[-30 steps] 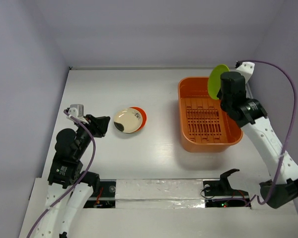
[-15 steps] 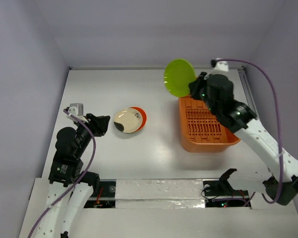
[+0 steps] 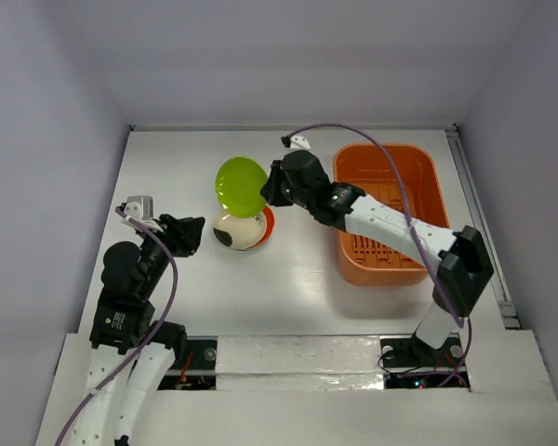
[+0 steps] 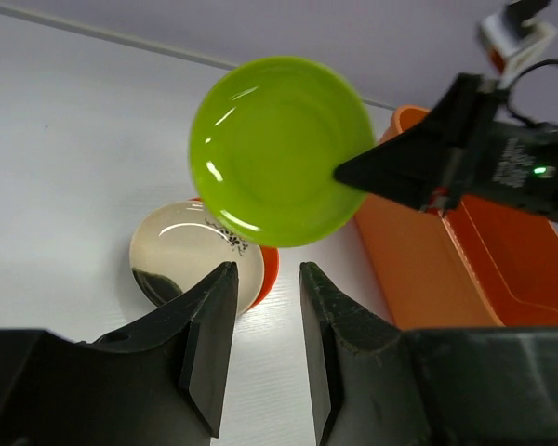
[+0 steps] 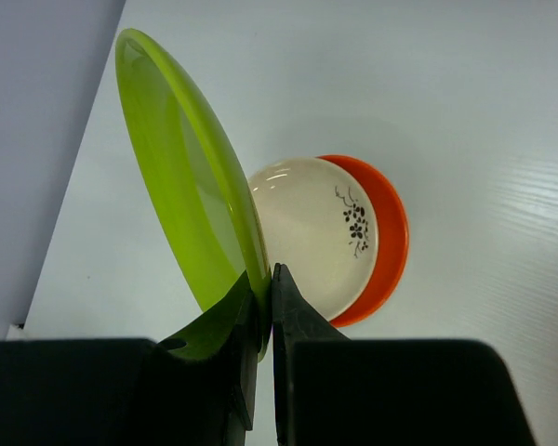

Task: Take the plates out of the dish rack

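Right claw (image 3: pixel 266 191) is clamped shut on the rim of a lime green plate (image 3: pixel 239 186), its two fingers pinching the plate's right edge, one on each face. In the right wrist view the fingers (image 5: pixel 246 311) meet the rim with no gap to spare. The plate is off the table (image 3: pixel 167 167), tilted steeply rather than lying flat. Its hollow face is turned up and to the left, toward the left arm. From above it reads as an oval whose long axis runs near to far, leaning slightly left at the far end. From the right wrist it shows almost edge-on, the rim stretching away from the fingers.

It hangs over the far part of a small stack, where a cream plate (image 3: pixel 234 229) with a dark flower sprig lies face up inside an orange-red plate (image 3: pixel 268 221). Whether the green plate touches the stack I cannot tell.

Well to the right stands the orange dish rack (image 3: pixel 386 269), its long side running near to far, with the right arm reaching across its middle.

Left claw (image 3: pixel 193 230) sits just left of the stack, aimed at it, its fingers a narrow gap apart with nothing between them.
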Controlling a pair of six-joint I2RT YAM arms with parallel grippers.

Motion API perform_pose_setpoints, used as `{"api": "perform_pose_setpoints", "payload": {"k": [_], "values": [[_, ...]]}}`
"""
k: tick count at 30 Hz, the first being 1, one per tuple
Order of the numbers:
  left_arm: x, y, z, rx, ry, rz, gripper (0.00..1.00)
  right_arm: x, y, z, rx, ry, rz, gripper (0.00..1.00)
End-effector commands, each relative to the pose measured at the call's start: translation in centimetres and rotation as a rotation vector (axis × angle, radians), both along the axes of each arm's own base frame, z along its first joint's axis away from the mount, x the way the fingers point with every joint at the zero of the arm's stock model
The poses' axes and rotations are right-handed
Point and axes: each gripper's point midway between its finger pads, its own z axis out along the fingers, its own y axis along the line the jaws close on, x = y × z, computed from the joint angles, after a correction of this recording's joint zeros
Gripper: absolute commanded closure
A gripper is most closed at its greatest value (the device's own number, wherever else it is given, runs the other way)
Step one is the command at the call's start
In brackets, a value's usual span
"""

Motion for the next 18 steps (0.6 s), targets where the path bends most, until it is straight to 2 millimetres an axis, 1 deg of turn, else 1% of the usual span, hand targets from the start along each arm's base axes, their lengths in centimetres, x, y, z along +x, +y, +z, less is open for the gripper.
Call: {"api": "perform_pose_setpoints", "payload": {"k": [1,4,5,7,8,10,12,15,16,18], "values": [[0.0,0.2,0.9,-0.005,-0.042,0.009,0.7,1.0,3.8,2.1,0.172,-0.012,0.051,1.0],[-0.1,0.0,1.0,-0.008,-0.044,0.001,0.7,1.2,5.1,-0.2,0.178,0.038,0.066,1.0],[-0.1,0.0,1.0,-0.006,-0.046,0.001,0.7,1.3,5.4,-1.8,0.166,0.068,0.063,1.0],[-0.2,0.0,1.1,-0.008,-0.047,0.0,0.7,1.4,5.6,-3.1,0.162,0.086,0.062,1.0],[-0.2,0.0,1.1,-0.008,-0.047,0.001,0.7,1.3,5.7,-4.5,0.149,0.11,0.061,1.0],[-0.2,0.0,1.0,-0.008,-0.046,0.001,0.69,1.2,5.7,-5.7,0.139,0.13,0.057,1.0],[-0.1,0.0,1.0,-0.008,-0.044,0.001,0.69,0.9,5.6,-7.8,0.114,0.168,0.056,1.0],[-0.2,0.0,1.0,-0.009,-0.044,0.001,0.69,0.7,5.3,-9.4,0.094,0.196,0.045,1.0],[-0.2,0.0,1.0,-0.009,-0.044,0.001,0.69,0.5,4.9,-10.3,0.082,0.209,0.038,1.0],[-0.1,0.0,1.0,-0.009,-0.044,0.0,0.69,0.2,4.7,-11.0,0.075,0.22,0.034,0.99]]}}
